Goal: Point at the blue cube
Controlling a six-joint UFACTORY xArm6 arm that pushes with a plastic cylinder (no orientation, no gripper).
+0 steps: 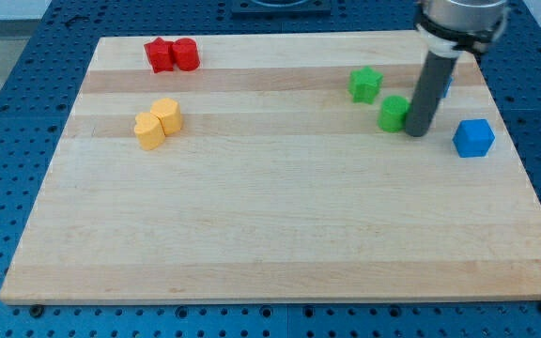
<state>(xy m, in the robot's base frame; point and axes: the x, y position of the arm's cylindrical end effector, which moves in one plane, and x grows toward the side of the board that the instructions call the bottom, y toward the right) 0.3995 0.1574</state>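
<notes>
The blue cube [473, 137] sits near the board's right edge, in the upper half. My tip [417, 131] is on the board to the left of the cube, with a small gap between them. The tip stands right beside a green cylinder-like block [394, 113], touching or almost touching its right side. A second blue block [447, 86] is mostly hidden behind the rod; its shape cannot be made out.
A green star block [365, 84] lies up and left of the tip. Two red blocks [171, 54] sit together at the top left. Two yellow blocks [158, 123] sit together at the left. The wooden board [270, 235] rests on a blue pegboard table.
</notes>
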